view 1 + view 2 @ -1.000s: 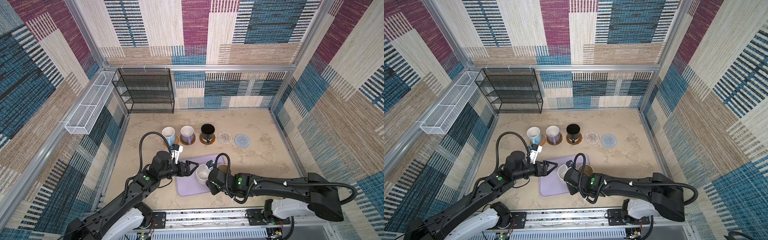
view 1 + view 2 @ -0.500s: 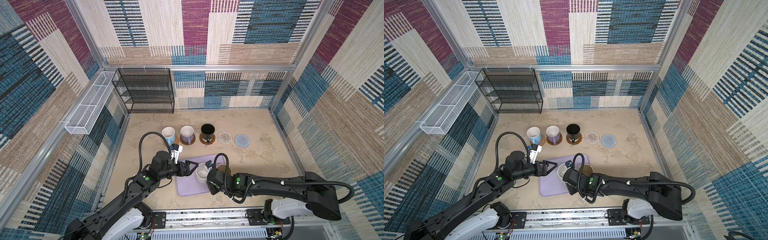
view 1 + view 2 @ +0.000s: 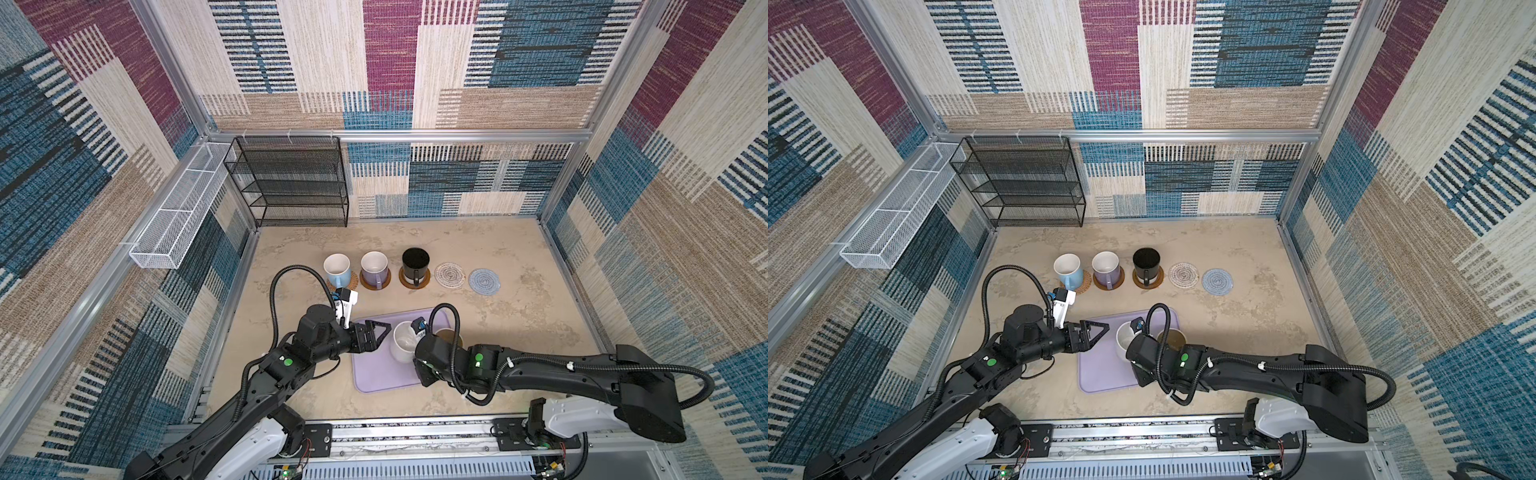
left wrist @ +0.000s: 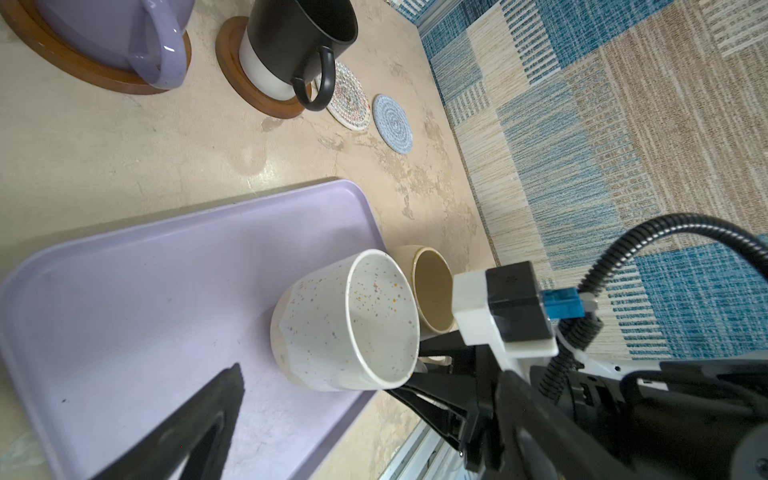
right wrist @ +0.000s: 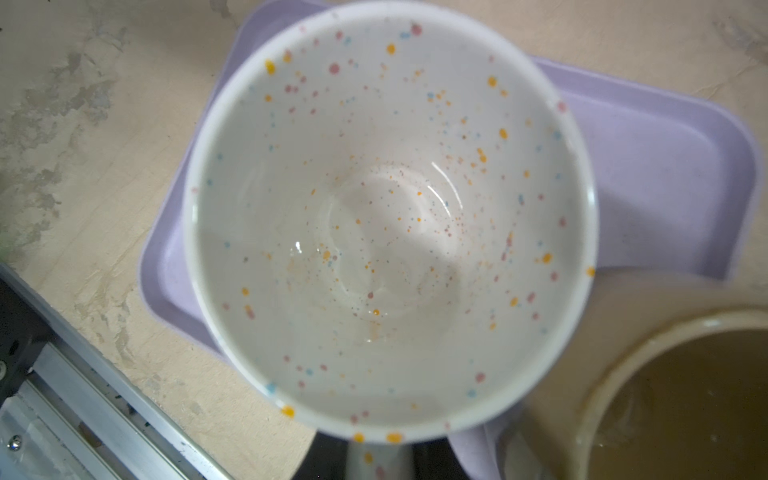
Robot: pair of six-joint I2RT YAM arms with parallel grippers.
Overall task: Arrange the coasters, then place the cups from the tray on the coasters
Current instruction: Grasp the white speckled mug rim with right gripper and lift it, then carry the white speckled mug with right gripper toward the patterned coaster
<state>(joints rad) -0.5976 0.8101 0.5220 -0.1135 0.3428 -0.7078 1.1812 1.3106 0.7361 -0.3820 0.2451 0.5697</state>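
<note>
The speckled white cup (image 3: 402, 340) (image 5: 390, 216) is over the lavender tray (image 3: 374, 374) (image 4: 145, 270). My right gripper (image 5: 376, 461) (image 4: 432, 359) is shut on its handle. I cannot tell whether the cup's base still touches the tray. The squat beige cup (image 3: 446, 336) (image 4: 432, 286) stands right beside it. My left gripper (image 3: 376, 334) hangs open and empty over the tray's left end. In the back row the light blue (image 3: 336, 268), lavender (image 3: 374, 266) and black (image 3: 415, 264) cups stand on coasters. The white crochet coaster (image 3: 449, 274) and the grey-blue one (image 3: 484, 281) lie bare.
A black wire shelf (image 3: 291, 183) stands at the back left corner. A white mesh basket (image 3: 174, 220) hangs on the left wall. The metal rail (image 3: 415, 432) runs along the table's front edge, close in front of the tray.
My right gripper has shut on the speckled cup's handle, and the cup has shifted slightly. The left arm has moved slightly leftward.
</note>
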